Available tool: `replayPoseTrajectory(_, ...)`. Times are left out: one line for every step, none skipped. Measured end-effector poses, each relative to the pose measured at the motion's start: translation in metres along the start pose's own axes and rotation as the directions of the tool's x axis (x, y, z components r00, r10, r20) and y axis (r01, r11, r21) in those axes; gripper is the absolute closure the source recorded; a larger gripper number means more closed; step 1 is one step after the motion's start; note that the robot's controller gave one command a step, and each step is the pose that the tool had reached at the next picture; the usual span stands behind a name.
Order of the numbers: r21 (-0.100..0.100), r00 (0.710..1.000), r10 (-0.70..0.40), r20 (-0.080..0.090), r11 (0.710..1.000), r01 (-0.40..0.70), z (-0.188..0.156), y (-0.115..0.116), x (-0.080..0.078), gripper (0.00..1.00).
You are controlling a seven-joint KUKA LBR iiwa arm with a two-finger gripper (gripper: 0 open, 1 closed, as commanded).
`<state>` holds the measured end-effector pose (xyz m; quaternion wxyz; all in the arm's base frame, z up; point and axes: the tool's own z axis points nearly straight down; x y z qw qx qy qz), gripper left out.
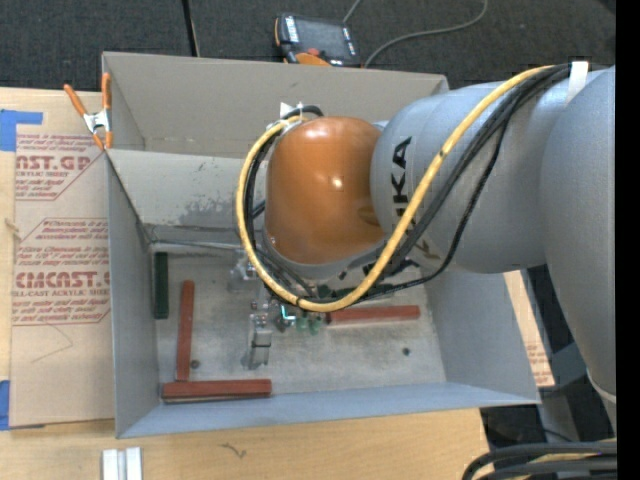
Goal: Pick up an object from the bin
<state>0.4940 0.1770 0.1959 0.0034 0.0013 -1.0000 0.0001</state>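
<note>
- Claw [260, 352] hung low over bare grey bin [126, 298] floor, under the glossy orange cover [318, 193] at the wrist.
- Couldn't tell whether the claw was apart or together: most of it was hidden by the arm, and what showed was too small. Nothing visible held in it.
- Closest item: a flat red-brown bar [217, 390], long and matte, lying crosswise just in front of the claw, its right end near the tip, not touching.
- Second red-brown bar [186, 330], same shape, lay lengthwise left of the claw, apart from it.
- Third red-brown bar [378, 315] lay right of the claw, its near end hidden under the arm.
- Dark green bar [160, 285], shorter, lay further left past the second bar.
- Bin floor was scuffed dull metal.
</note>
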Motion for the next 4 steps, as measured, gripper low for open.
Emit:
replayPoseTrajectory(0.003,0.997,0.077,-0.001,0.997,-0.077,0.105,-0.096,-0.007,0.0)
replayPoseTrajectory(-0.001,0.996,0.086,0.01,0.996,-0.086,0.127,-0.156,-0.061,0.0)
replayPoseTrajectory(-0.003,0.997,0.082,0.009,0.997,-0.082,0.125,-0.152,-0.06,1.0)
replayPoseTrajectory(-0.003,0.986,0.166,0.018,0.986,-0.166,-0.01,-0.182,-0.085,1.0)
